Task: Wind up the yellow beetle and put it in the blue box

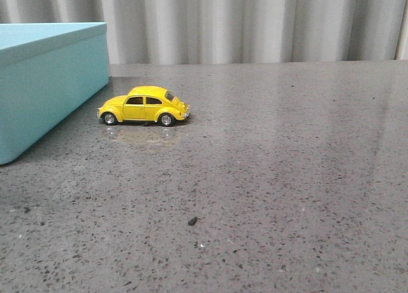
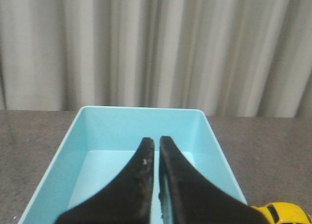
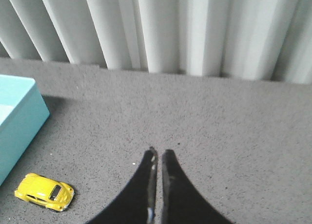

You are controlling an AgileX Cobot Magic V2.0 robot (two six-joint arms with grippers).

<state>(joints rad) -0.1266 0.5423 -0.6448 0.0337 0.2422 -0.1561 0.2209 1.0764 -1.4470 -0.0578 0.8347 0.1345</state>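
One yellow beetle [image 1: 144,106] stands on its wheels on the grey table [image 1: 287,178], just beside the one open blue box [image 1: 44,83]. The left gripper [image 2: 157,143] hangs over the box interior, fingers nearly touching, holding nothing. The right gripper [image 3: 159,153], likewise closed and empty, hovers apart from the car. A dark speck [image 1: 192,221] lies nearer the camera.

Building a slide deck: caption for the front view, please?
Yellow toy Beetle parked side-on on the speckled grey table, just right of the turquoise-blue box.
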